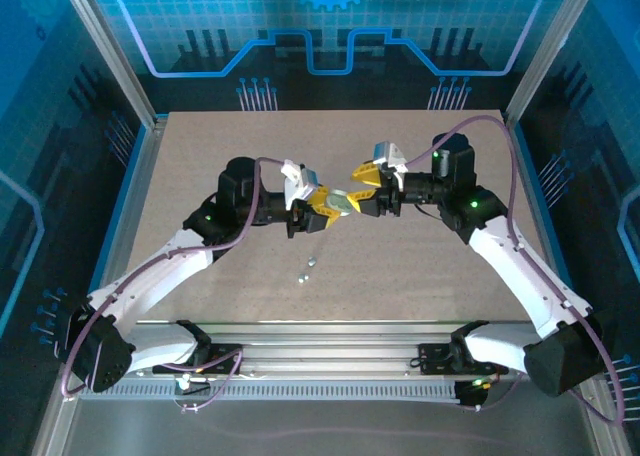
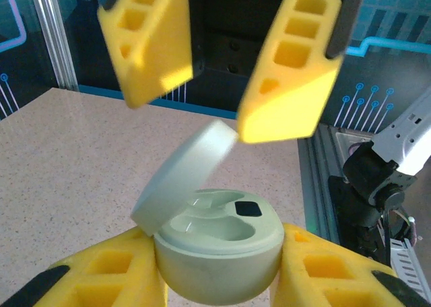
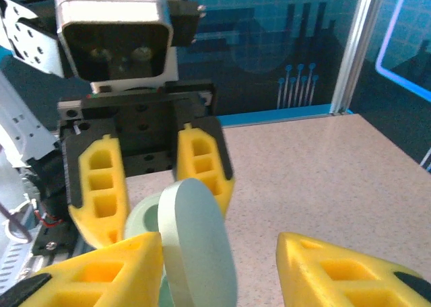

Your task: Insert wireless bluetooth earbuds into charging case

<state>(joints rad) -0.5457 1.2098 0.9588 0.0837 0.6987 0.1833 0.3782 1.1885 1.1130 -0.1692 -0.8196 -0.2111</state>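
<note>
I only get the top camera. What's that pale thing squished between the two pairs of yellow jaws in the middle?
Observer: A mint charging case; the left gripper has its jaws shut on its base.
Operator: Is it open?
Observer: Yes, the lid is flipped up, with one finger of the right gripper at its edge.
Operator: I see two tiny earbuds on the table. Any inside?
Observer: No, both wells are empty.
</note>
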